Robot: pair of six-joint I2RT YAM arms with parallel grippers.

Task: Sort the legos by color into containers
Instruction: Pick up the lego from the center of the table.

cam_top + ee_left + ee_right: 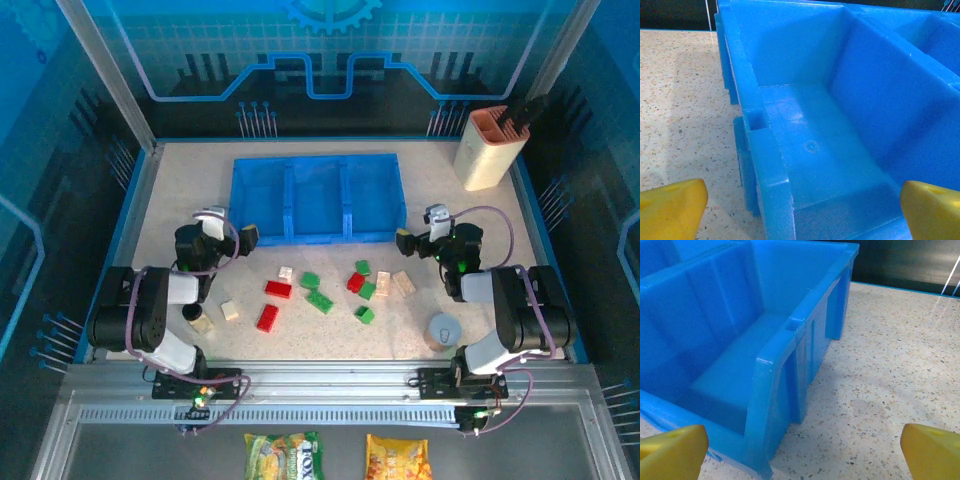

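- Well, I see the blue tray [317,199] toward the worktop's [180,200] far edge, long axis left to right.
- Bricks [278,289] lie scattered between it and the near edge.
- Left gripper [247,235] and right gripper [403,241] gape wide, empty, by its near corners.

A shallow blue tray [316,200] with three side-by-side compartments lies flat toward the far side of the table [180,200], and small red, green and cream bricks [320,301] lie scattered loose just in front of it.
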